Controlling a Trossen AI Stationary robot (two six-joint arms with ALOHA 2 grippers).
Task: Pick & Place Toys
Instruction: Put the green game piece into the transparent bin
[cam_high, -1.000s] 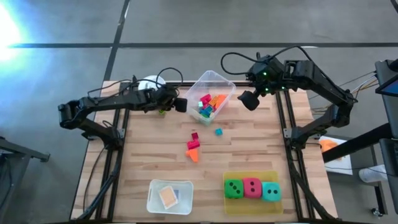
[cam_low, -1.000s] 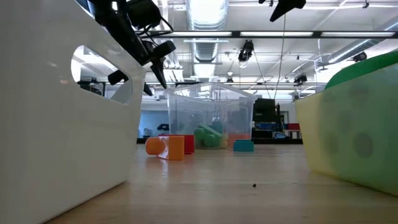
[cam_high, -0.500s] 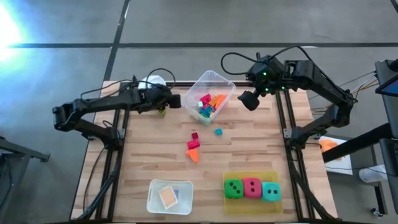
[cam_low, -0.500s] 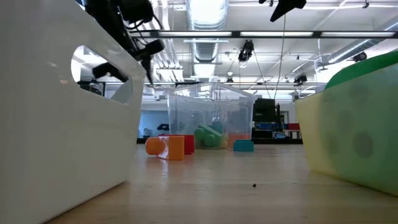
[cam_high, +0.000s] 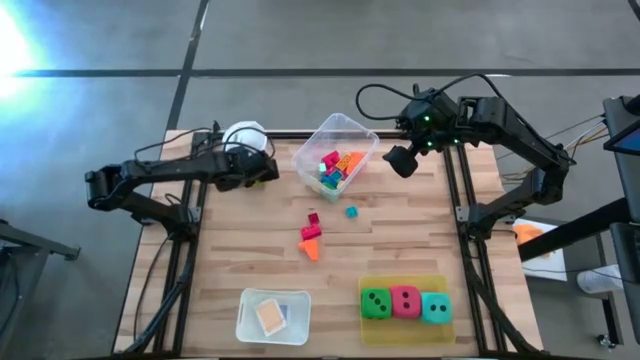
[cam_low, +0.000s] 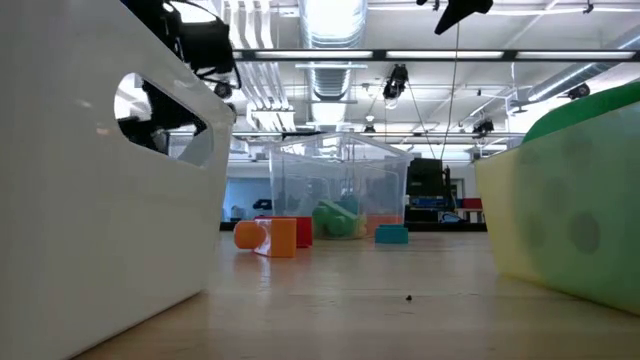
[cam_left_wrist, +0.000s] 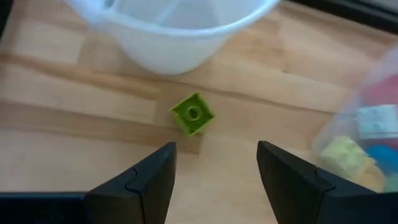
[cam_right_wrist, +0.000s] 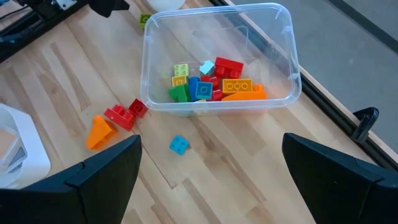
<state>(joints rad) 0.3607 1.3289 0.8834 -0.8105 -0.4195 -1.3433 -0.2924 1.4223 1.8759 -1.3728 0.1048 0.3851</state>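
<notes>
because the small lime-green square plastic block (cam_left_wrist: 193, 114) lies on the wood just beside the white plastic cup (cam_left_wrist: 174, 31), the left gripper (cam_left_wrist: 214, 180), fingers parted and empty, could nudge the cup.

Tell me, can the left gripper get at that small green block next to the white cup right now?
Probably yes. The left gripper is open and just short of the green block, nothing between them, though the white cup sits close behind it.
</notes>
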